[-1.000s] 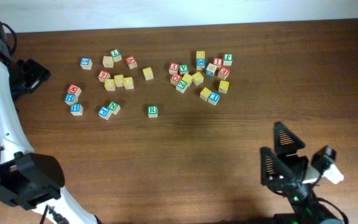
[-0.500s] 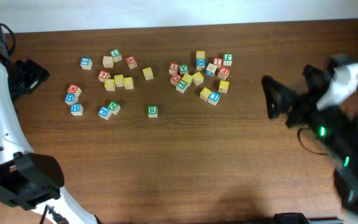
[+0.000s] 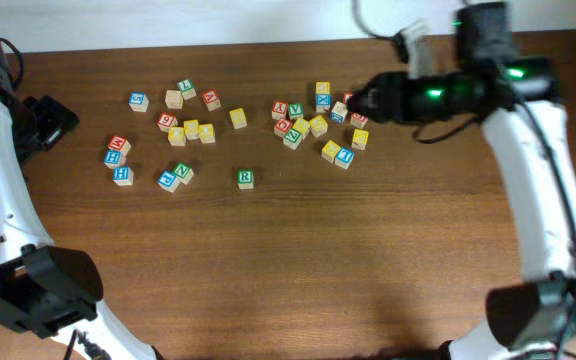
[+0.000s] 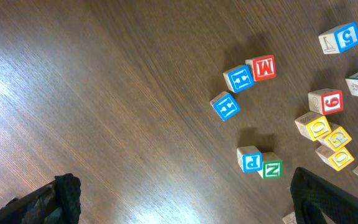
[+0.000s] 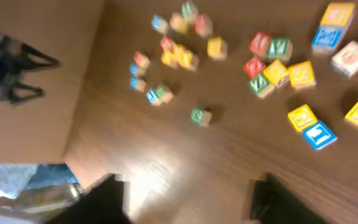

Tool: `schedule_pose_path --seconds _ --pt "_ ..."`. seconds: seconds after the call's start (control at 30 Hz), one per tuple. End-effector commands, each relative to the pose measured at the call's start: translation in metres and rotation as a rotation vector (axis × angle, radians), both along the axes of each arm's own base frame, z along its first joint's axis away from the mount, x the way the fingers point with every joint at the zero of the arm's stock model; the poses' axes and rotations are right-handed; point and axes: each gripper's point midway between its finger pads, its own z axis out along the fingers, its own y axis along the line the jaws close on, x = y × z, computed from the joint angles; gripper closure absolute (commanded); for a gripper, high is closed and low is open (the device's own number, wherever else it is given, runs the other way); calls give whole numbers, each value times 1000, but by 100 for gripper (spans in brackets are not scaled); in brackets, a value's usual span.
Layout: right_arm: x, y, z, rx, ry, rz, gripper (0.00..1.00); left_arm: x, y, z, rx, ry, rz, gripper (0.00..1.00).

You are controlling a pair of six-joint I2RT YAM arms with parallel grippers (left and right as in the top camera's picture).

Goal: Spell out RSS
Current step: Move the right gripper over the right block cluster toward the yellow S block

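Over the wooden table [image 3: 268, 260], the right hand [image 5: 190, 190] is partly open, holding nothing.

**White links, black joints**

Both arms are built of white links joined by black housings. On the left arm [image 3: 3, 190] a bulky black joint [image 3: 40, 290] is seen. On the right arm [image 3: 528, 170] green lights [image 3: 433, 95] glow on a black section, and a thin black cable [image 3: 364, 25] is looped beside it. The left fingers [image 4: 328, 199] are black and angular. The right fingers [image 5: 281, 202] appear dark and blurred.
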Motion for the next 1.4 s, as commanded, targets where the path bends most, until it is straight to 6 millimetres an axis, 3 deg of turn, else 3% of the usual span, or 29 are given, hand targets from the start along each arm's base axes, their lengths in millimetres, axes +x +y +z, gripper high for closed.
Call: schedule_pose_path --seconds 0.0,0.13,0.2,0.3,0.43,0.5,0.6,0.77,0.9,1.2,1.37 --pt "17 1 -28 -222 69 -223 12 -3 4 8 21 -13 4 1" --pt "38 -10 -34 -326 47 -414 10 -3 5 8 21 -13 6 1" --pt "48 -10 -47 -308 94 -468 10 -3 5 8 21 -13 6 1" --pt "68 2 -72 -272 122 -463 5 -3 5 8 21 -13 6 1" --pt "97 26 -96 -220 100 -448 5 -3 5 8 21 -13 6 1" --pt "109 35 -105 -215 74 -446 10 -3 5 8 21 -13 6 1" --pt "117 28 -119 -232 106 -551 24 -3 5 8 21 -13 6 1" --pt "133 33 -140 -223 113 -624 26 -3 5 8 21 -13 6 1" --pt "134 42 -174 -232 187 -689 26 -3 5 8 21 -13 6 1" --pt "126 59 -220 -300 242 -709 30 -3 5 8 21 -13 6 1" --pt "127 54 -229 -307 260 -778 30 -3 5 8 21 -13 6 1"
